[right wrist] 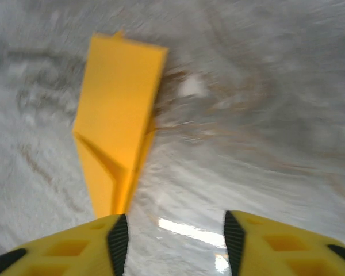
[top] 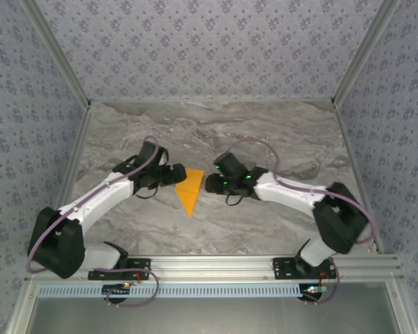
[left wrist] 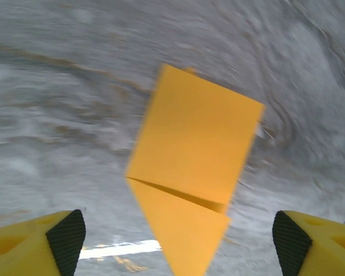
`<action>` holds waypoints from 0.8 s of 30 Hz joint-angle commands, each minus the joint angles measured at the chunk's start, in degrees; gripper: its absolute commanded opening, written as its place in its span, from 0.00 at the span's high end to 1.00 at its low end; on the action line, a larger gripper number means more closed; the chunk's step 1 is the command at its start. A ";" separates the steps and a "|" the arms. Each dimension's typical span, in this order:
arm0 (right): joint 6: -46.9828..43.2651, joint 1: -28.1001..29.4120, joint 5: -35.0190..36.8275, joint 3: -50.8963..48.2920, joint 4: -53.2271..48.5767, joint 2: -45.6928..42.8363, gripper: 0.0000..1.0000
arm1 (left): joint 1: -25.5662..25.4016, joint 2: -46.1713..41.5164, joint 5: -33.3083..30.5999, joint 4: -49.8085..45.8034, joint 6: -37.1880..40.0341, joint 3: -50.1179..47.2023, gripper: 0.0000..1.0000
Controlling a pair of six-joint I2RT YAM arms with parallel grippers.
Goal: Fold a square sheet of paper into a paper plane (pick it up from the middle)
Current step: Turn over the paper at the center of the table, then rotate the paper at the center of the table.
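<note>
The bright-orange paper [top: 189, 191] lies flat on the marble table, folded into a pointed shape with its tip toward the near edge. In the left wrist view the paper [left wrist: 192, 172] shows a flat upper panel and a folded triangular flap below a crease. My left gripper [top: 179, 174] is at the paper's upper left edge, open wide [left wrist: 178, 236], and the paper's point reaches between its fingers. My right gripper [top: 209, 184] is just right of the paper and open [right wrist: 172, 238]. There the paper [right wrist: 118, 126] lies ahead and left, by its left finger [right wrist: 118, 241].
The grey marble tabletop [top: 216, 132] is fenced by patterned walls at the back and sides. An aluminium rail [top: 209, 266] runs along the near edge with both arm bases on it. Both wrist views are blurred.
</note>
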 commanded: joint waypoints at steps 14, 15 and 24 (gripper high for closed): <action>-5.90 8.43 -2.72 22.74 -9.22 25.09 0.67 | 11.42 -9.45 2.14 -1.95 -1.23 -9.73 0.03; -8.05 8.35 -3.56 22.87 -10.65 25.40 0.67 | 11.38 -9.18 2.42 -1.77 -1.18 -9.77 0.03; -35.44 6.18 -7.35 14.48 -21.57 21.50 0.64 | 11.44 -8.43 4.98 -0.68 0.09 -9.76 0.03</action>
